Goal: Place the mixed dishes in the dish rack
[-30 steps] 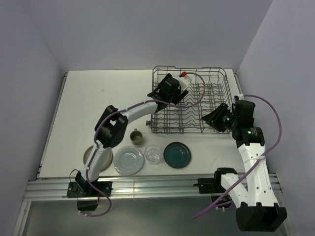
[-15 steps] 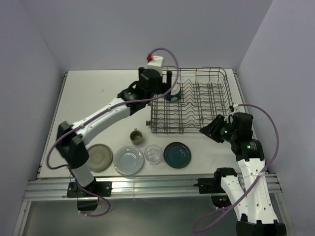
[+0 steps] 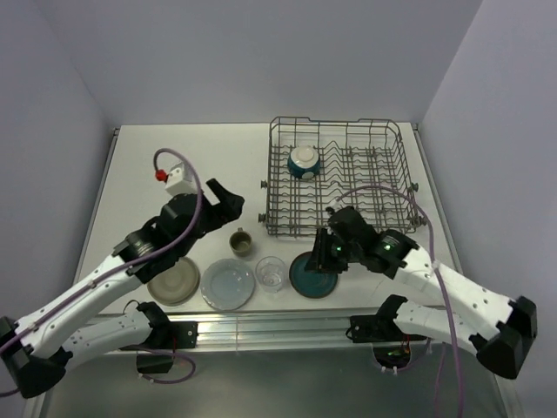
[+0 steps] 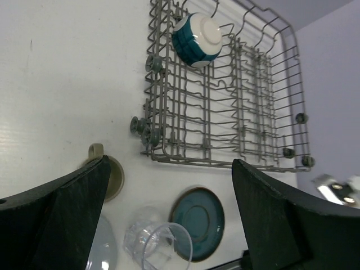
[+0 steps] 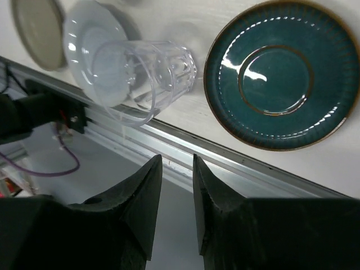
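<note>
The grey wire dish rack point(image 3: 348, 121) holds only the teal-and-cream bowl point(image 3: 304, 161); the left gripper point(image 4: 170, 163) hangs wide open, empty; the right gripper point(image 5: 178, 160), jaws a narrow slit apart and empty, hovers by the dark teal plate point(image 5: 275, 73); a careless descent could topple the clear faceted glass point(image 5: 143, 79) just beside.

The white left arm point(image 3: 100, 286) is covering part of the round grey-beige plate point(image 3: 181, 286) at the worktop's near edge. One black finger point(image 4: 62, 219) of the left gripper point(image 4: 169, 161) is hiding most of the small grey-brown mug point(image 4: 115, 179). That view's bottom edge is cropping the clear drinking glass point(image 4: 157, 247).
</note>
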Tool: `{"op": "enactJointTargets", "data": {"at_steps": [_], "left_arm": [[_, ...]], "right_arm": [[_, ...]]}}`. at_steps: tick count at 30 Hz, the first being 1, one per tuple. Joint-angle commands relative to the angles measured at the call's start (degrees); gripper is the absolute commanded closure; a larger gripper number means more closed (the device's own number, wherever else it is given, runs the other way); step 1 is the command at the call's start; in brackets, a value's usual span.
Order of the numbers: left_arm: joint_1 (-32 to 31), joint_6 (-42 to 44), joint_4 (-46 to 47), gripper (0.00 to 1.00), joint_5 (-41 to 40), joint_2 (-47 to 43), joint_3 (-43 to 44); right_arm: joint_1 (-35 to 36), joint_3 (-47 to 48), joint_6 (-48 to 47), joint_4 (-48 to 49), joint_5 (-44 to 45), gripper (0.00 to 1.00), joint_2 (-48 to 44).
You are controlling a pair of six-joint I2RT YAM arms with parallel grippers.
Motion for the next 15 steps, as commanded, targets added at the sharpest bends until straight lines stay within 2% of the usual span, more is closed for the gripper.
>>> {"op": "enactJointTargets", "data": {"at_steps": [1, 6, 15], "left_arm": [[-0.32, -5.45, 0.60, 0.06, 0.16, -7.08, -2.85], [-0.41, -5.63, -2.48, 0.07, -0.28, -11.84, -3.82], [-0.41, -4.40, -4.33, 0.06, 0.34, -13.17, -4.34]], "right_arm": [[5.72, 3.80, 5.13, 5.40, 6.67, 0.64, 5.86], [13.99, 9.33, 7.77, 4.71, 12.47, 0.62, 18.70], [16.54, 13.73, 10.41, 4.71, 17.75, 0.62, 24.33]]}}
